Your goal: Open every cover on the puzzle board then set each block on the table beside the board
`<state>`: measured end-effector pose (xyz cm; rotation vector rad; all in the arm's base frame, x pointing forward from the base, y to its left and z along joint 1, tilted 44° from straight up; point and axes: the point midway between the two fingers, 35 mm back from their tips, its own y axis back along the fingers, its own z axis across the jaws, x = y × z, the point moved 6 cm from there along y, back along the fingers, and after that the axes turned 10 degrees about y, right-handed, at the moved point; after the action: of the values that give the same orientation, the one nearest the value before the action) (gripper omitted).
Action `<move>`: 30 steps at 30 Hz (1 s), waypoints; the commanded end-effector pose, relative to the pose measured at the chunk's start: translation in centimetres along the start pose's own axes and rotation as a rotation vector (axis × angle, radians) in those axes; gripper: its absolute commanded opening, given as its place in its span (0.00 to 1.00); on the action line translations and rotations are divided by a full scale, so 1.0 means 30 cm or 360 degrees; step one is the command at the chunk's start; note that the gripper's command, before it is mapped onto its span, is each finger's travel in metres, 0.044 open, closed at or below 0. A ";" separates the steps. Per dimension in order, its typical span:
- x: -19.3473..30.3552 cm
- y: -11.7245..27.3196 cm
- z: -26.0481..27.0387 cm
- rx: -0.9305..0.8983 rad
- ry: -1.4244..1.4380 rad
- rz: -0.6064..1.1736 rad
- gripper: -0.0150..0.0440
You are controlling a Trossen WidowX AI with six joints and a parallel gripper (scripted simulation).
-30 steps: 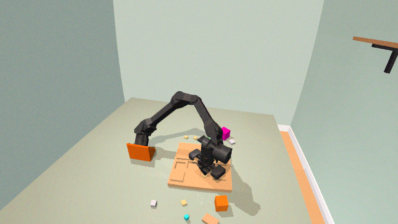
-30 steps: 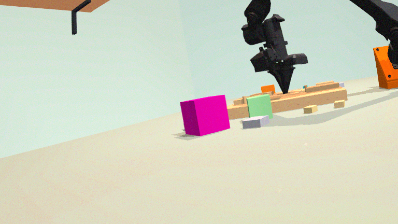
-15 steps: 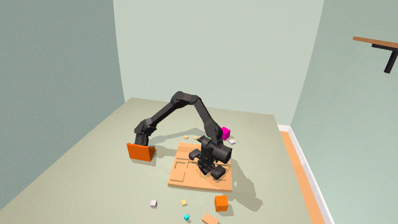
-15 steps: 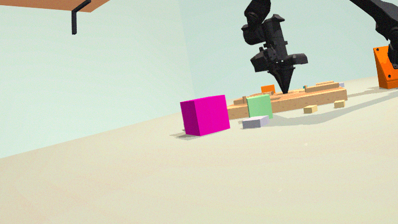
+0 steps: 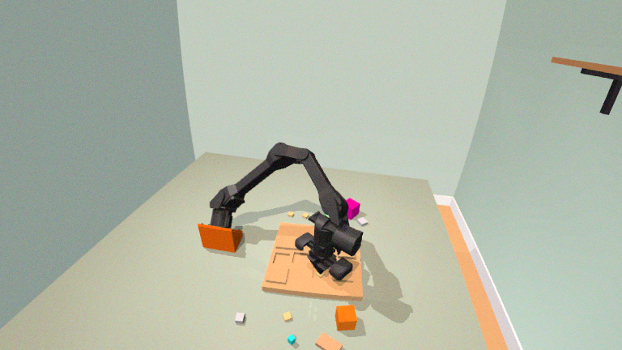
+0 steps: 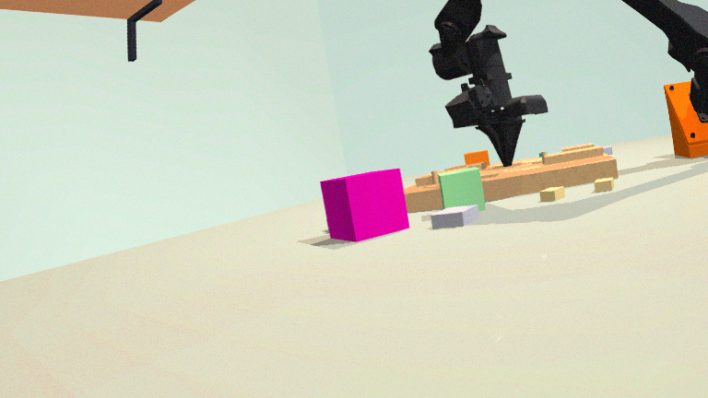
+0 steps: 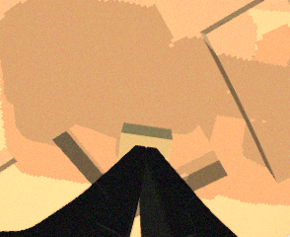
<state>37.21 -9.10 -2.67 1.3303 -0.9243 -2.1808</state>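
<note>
From the top, the puzzle board [image 5: 312, 292] lies under the gripper [image 5: 319, 271] [image 6: 507, 165] [image 7: 146, 147], with an orange cube [image 5: 346, 317] near its front edge. In the exterior view, a magenta block [image 6: 365, 204] stands beside the board. In the wrist view, the fingers are pressed together, a pale yellow block [image 7: 130, 143] on the board at their tips.
</note>
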 end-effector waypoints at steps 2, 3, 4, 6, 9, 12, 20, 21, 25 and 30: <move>0.000 0.006 0.000 0.0000 0.0000 0.0000 0.25; 0.001 0.009 0.000 -0.0001 0.0000 -0.0001 0.25; 0.001 0.013 0.000 -0.0001 0.0000 -0.0001 0.25; 0.001 0.021 0.000 -0.0001 0.0000 -0.0001 0.25; 0.002 0.034 0.000 -0.0002 0.0000 -0.0002 0.25; 0.001 0.025 0.002 -0.0014 -0.0007 -0.0007 0.30; 0.003 0.152 -0.002 -0.0005 -0.0003 -0.0001 0.50; 0.003 0.169 -0.001 -0.0004 -0.0002 -0.0001 0.50; 0.004 0.212 0.001 -0.0002 -0.0001 0.0000 0.50; 0.004 0.199 0.001 -0.0002 -0.0001 0.0000 0.50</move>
<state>37.18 -13.45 1.51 1.3256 -0.9233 -2.1920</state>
